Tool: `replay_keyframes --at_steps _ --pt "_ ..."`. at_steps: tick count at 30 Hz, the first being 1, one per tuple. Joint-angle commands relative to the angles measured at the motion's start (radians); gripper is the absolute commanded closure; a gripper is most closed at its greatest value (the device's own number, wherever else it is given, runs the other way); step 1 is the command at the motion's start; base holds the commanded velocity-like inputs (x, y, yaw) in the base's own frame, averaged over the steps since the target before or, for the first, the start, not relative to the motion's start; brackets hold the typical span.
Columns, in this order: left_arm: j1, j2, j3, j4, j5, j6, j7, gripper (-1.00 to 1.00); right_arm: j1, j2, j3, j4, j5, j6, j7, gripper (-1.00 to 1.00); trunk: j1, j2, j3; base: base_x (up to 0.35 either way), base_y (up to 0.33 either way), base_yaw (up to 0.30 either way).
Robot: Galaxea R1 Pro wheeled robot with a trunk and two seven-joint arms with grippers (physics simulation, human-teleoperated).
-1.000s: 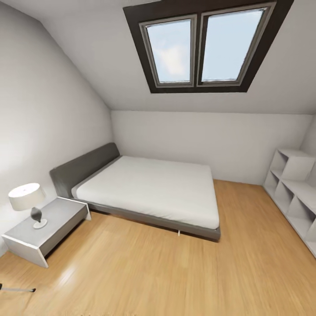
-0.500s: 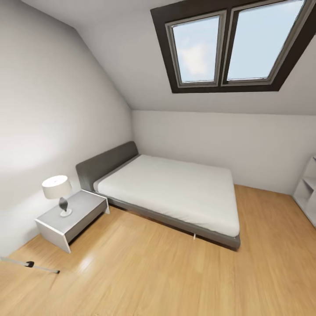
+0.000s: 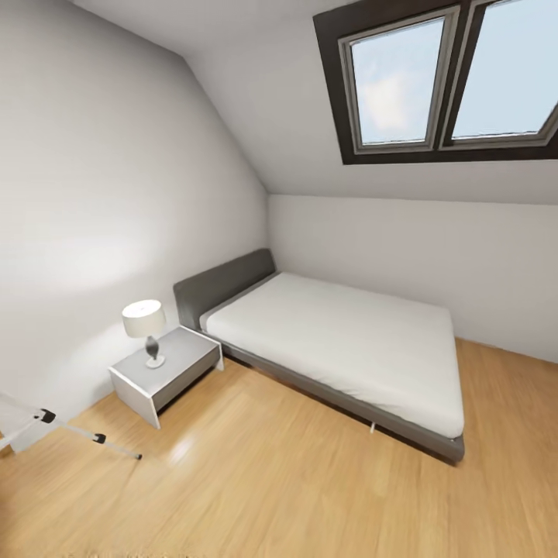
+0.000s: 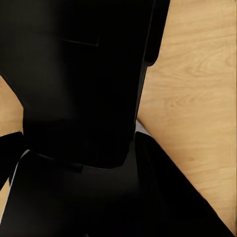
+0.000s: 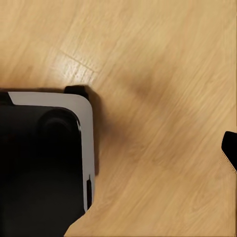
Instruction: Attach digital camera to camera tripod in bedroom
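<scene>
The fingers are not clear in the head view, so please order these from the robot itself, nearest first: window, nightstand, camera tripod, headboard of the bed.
1. camera tripod: its legs on the floor at the lower left edge, nearest.
2. nightstand: left, against the wall, carrying a lamp.
3. headboard: just behind the nightstand.
4. window: upper right, in the sloped wall, farthest.

The thin silver-legged camera tripod with black joints (image 3: 74, 431) is cut off by the head view's left edge, so only parts of its legs show near the light wood plank floor (image 3: 256, 488). The dark-framed skylight window (image 3: 457, 85) runs off the top and right edges. In the left wrist view a black, featureless robot body (image 4: 79, 98) hides much of the floor; what part it is cannot be told.
</scene>
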Motion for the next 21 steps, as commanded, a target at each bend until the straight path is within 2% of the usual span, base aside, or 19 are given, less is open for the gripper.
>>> replay_keyframes --at_steps 1,15,21 --pt "0.0 -0.001 -0.009 0.0 0.003 0.0 0.003 1.0 -0.001 -0.001 -0.001 0.003 0.003 -0.004 0.003 -1.0 0.0 -0.001 0.0 0.0 0.0 0.293" --pt "0.0 0.004 -0.009 0.001 0.002 0.007 -0.106 1.0 0.0 0.0 -0.001 0.004 0.003 -0.004 0.003 -1.0 0.0 -0.001 0.0 0.0 0.0 0.293" --pt "0.0 0.008 -0.009 0.001 0.002 0.01 -0.117 1.0 0.0 0.001 0.0 0.004 0.003 -0.004 0.003 -1.0 0.0 -0.001 0.0 0.0 0.0 0.293"
